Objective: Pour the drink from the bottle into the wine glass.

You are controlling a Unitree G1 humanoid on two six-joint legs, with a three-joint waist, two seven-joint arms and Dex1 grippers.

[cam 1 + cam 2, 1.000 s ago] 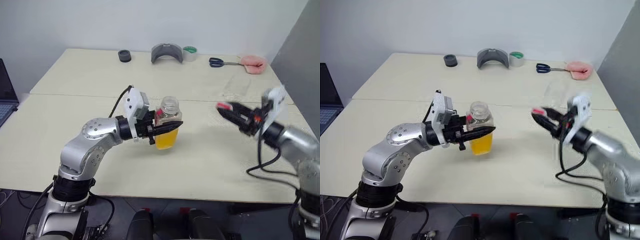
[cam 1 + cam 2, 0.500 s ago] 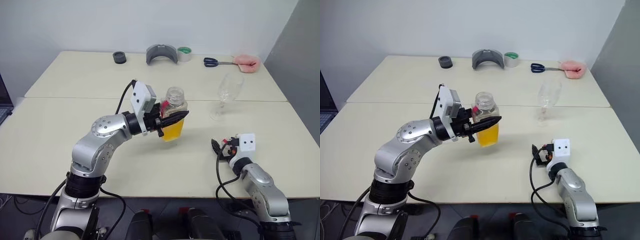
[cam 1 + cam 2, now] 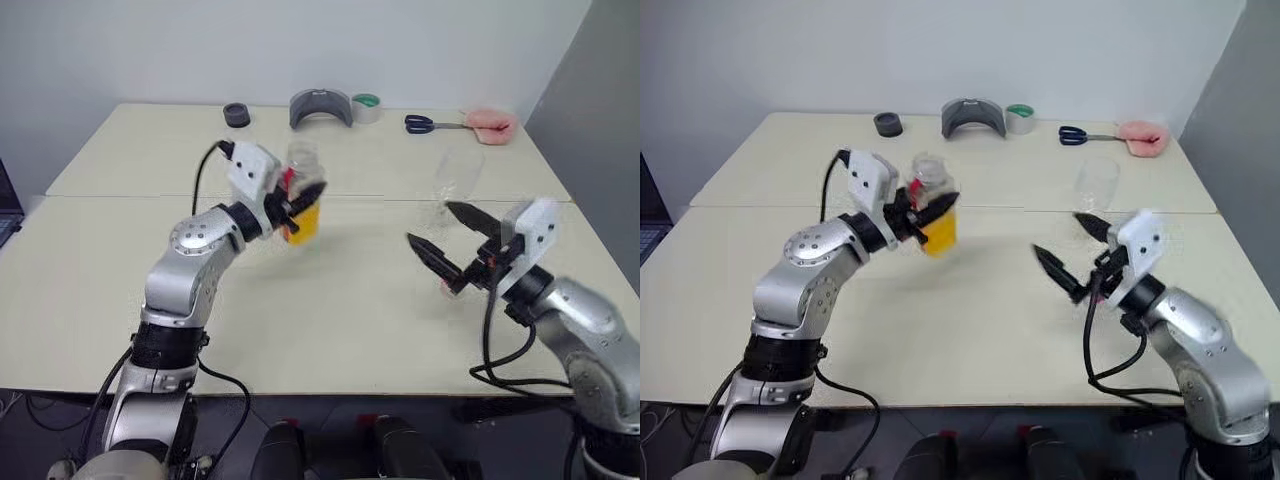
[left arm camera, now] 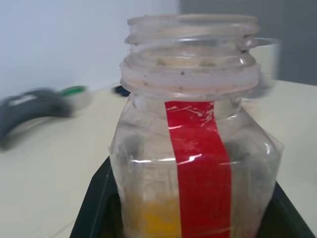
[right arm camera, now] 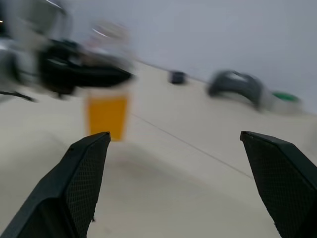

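Left eye view: nearest the camera, the right gripper (image 3: 447, 244) stands over the front right of the table (image 3: 330, 330) with its two black fingers spread wide and nothing between them; a small pink-red object (image 3: 444, 290), too blurred to identify, lies on the table just below it. Further in and to the left, the left gripper (image 3: 303, 197) is clamped on the bottle (image 3: 303, 190), held clear of the table and roughly upright; its wide threaded mouth carries no cap, a red stripe runs down its side, and the drink (image 3: 305, 220) fills the lower part. Beyond the right gripper, near the seam between the two tabletops, stands the wine glass (image 3: 449, 185), upright, faint and apparently empty. The deciding relation: the glass lies to the right of the bottle, well apart from it, its long axis vertical, and the free right gripper is the nearer arm to it. Judged from this, pouring calls for carrying the bottle mouth rightward over the rim. Along the far edge lie a black ring (image 3: 236, 114), a grey curved piece (image 3: 320, 106), a tape roll (image 3: 366, 107), scissors (image 3: 428, 124) and a pink cloth (image 3: 488, 125).
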